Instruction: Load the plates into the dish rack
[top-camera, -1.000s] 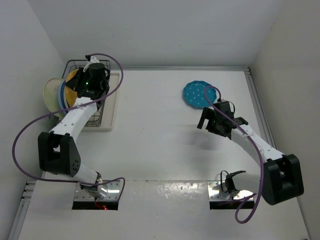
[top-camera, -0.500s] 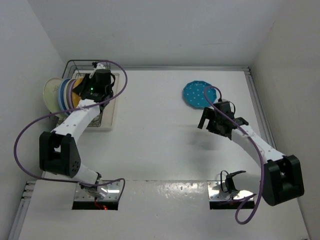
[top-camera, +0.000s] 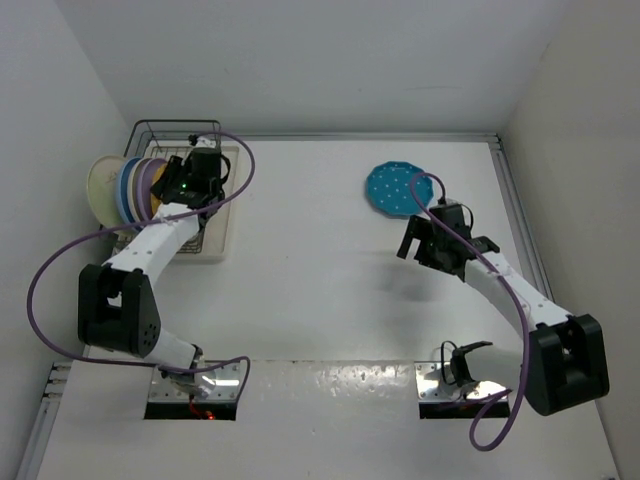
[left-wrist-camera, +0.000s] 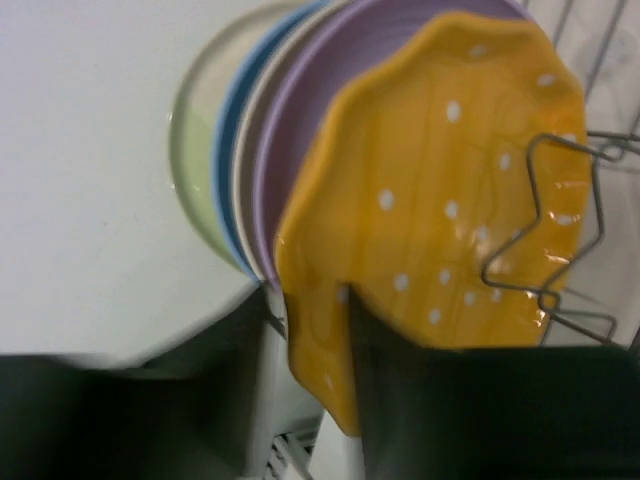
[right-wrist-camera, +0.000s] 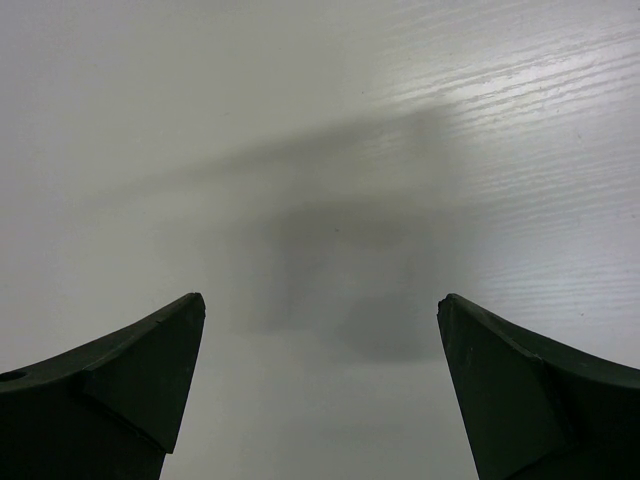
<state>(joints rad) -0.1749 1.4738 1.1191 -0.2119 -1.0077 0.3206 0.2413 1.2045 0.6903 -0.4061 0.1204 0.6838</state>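
Observation:
The dish rack (top-camera: 214, 236) stands at the far left; its wire (left-wrist-camera: 541, 232) shows in the left wrist view. Several plates stand on edge in it: a cream-and-green one (top-camera: 100, 186), light blue (top-camera: 124, 186), lavender (top-camera: 144, 180) and the orange-yellow dotted plate (left-wrist-camera: 440, 200), nearest my left gripper (top-camera: 178, 190). That gripper's jaws (left-wrist-camera: 310, 390) straddle the orange plate's lower rim, open, with a gap on the left side. The teal dotted plate (top-camera: 395, 188) lies flat on the table, far right of centre. My right gripper (top-camera: 418, 240) hovers open and empty just short of it, seeing only bare table (right-wrist-camera: 320, 150).
White walls close in the table on the left, far and right sides. The rack sits against the left wall. My arms' purple cables loop above the table beside each arm.
My left gripper has moved a little right and towards me, and the orange plate now stands more upright among the others. The right arm has barely moved.

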